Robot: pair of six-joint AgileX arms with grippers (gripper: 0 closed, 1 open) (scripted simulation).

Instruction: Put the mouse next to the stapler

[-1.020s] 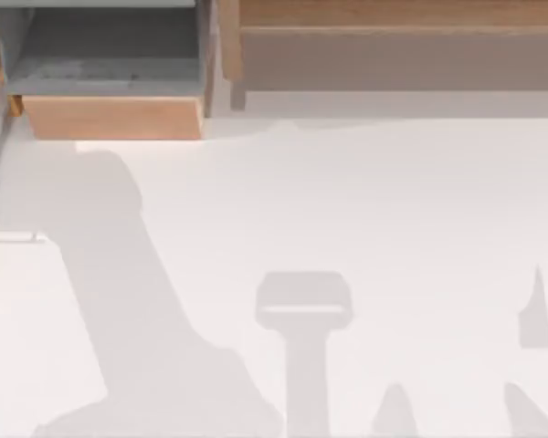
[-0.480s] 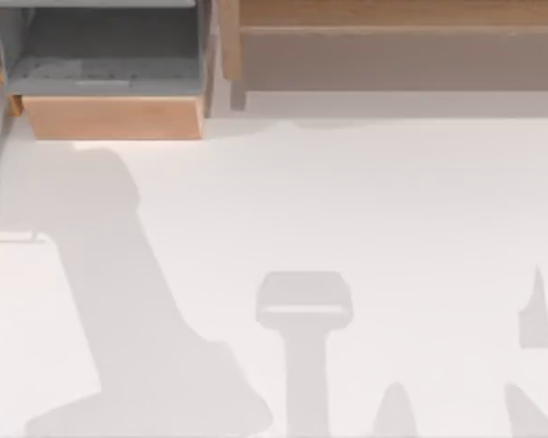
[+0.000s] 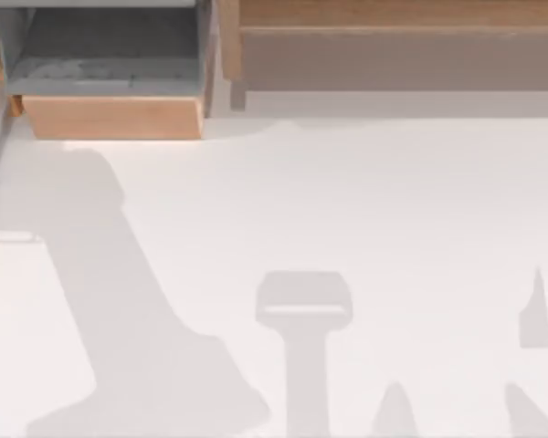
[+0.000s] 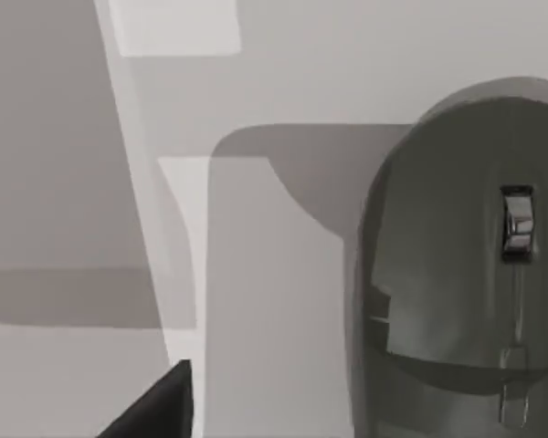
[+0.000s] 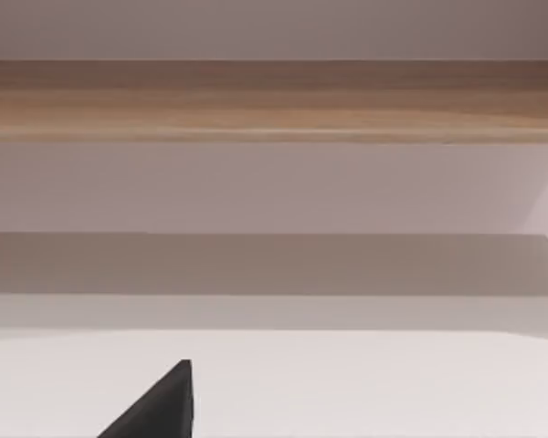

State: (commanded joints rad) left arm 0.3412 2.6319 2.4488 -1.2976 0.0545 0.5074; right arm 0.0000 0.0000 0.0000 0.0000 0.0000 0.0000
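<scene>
Top view, over the white tabletop (image 3: 393,201): the broad arm shadow (image 3: 119,301) lying along the tabletop's left side has shifted within the last second. Its upper end now sits closer to the left edge, below the open wooden drawer (image 3: 114,117) at the far left corner, and its foot at the near edge has drawn back leftward. The narrower shadows along the near edge, at the middle and near the right corner, have not changed. By that sign the left arm is the one moving, while the right arm appears to be parked.

Left wrist view: the mouse (image 4: 466,274), a dull grey-green oval with its scroll wheel facing the camera, lies flat on the tabletop, close under the camera and off to one side of the black tip of the left gripper (image 4: 160,411). It cannot be told from this view which part of the tabletop the mouse lies on. Whether the left gripper is open or closed cannot be told either, and nothing shows the mouse in its grasp.

Right wrist view: the right gripper (image 5: 160,406) faces the wooden shelf (image 5: 274,100) at the far edge, and its opening also cannot be told.

The task looks to be at its approach stage: the pick-up and the carry to the stapler are both still ahead.
</scene>
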